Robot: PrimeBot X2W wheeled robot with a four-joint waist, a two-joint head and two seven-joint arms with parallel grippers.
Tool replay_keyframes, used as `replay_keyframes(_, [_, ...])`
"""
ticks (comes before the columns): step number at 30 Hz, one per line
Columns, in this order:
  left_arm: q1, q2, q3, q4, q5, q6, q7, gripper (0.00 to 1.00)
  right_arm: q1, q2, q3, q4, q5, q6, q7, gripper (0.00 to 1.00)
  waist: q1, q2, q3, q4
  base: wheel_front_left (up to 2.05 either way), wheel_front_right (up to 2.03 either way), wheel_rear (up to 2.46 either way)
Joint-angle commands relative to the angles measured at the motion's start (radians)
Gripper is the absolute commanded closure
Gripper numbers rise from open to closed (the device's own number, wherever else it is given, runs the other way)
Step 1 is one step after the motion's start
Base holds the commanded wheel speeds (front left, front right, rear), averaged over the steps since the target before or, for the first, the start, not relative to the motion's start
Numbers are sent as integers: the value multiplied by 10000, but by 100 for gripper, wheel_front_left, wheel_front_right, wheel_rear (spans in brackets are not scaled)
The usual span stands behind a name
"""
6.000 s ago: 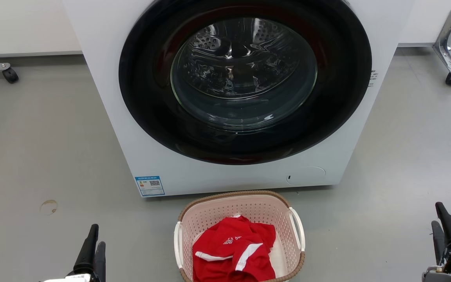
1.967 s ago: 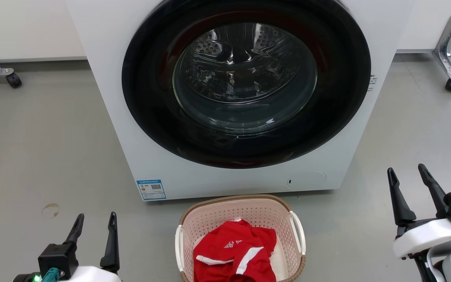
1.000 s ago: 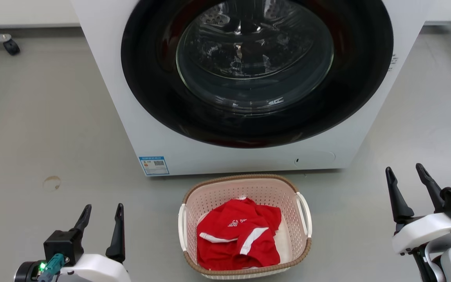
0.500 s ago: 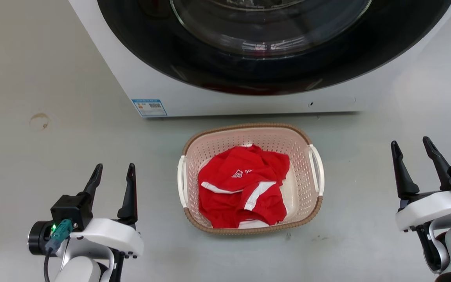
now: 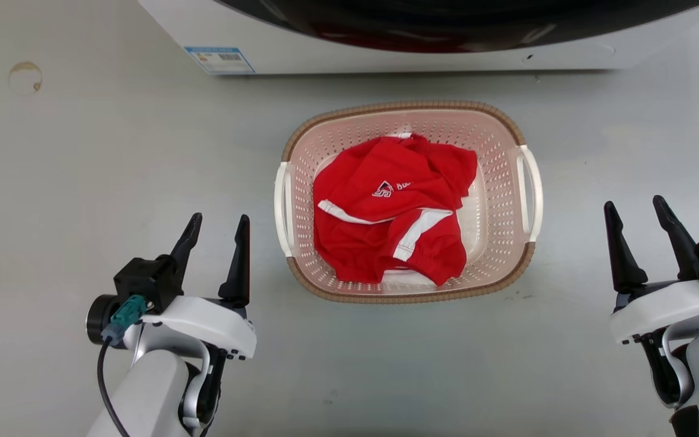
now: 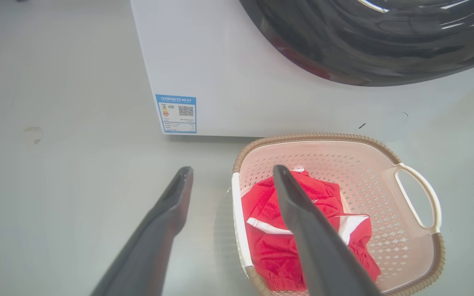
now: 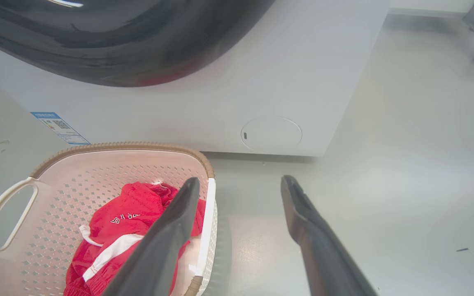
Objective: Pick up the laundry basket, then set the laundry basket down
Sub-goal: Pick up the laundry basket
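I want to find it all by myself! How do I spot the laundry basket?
Find the big white washing machine; on the grey floor right in front of it sits the laundry basket. It is pale pink with little holes, a brown rim and two white handles, and it is the one thing with red clothes inside.

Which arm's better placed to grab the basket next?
Left. The left end effector, open, sits close beside the laundry basket's left handle; the right end effector, also open, is farther from the right handle.
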Motion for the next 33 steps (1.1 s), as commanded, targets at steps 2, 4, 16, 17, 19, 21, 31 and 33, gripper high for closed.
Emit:
replay_keyframes(2, [-406,37,210,118,-32,-173,-201,0,-139,-130,287,-56,87,44,-171,0,0,0,879,161,0,0,0])
replay_keyframes(4, [-708,-171,141,456,-15,-361,-276,0,-209,-128,334,-15,175,44,-196,0,0,0,1354,219,0,0,0])
replay_keyframes(16, [-2081,-800,107,2078,85,-1294,-389,0,-894,-120,765,202,390,44,-223,0,0,0,2611,417,0,0,0])
replay_keyframes(17, [-2213,-853,138,2204,101,-1377,-390,0,-961,-119,836,262,405,44,-223,0,0,0,2687,430,0,0,0])
replay_keyframes(19, [-2463,-942,177,2471,161,-1541,-392,0,-1111,-116,980,371,460,44,-223,0,0,0,2818,447,0,0,0])
replay_keyframes(21, [-2707,-1017,235,2699,235,-1679,-393,0,-1273,-114,1093,488,492,44,-224,0,0,0,2938,456,0,0,0])
replay_keyframes(31, [-3795,-1119,192,4120,454,-2026,-395,0,-2297,-109,1644,1153,816,44,-225,0,0,0,3298,416,0,0,0])
replay_keyframes(33, [-3967,-1074,11,4258,349,-2032,-395,0,-2472,-108,1751,1290,867,44,-225,0,0,0,3362,383,0,0,0])
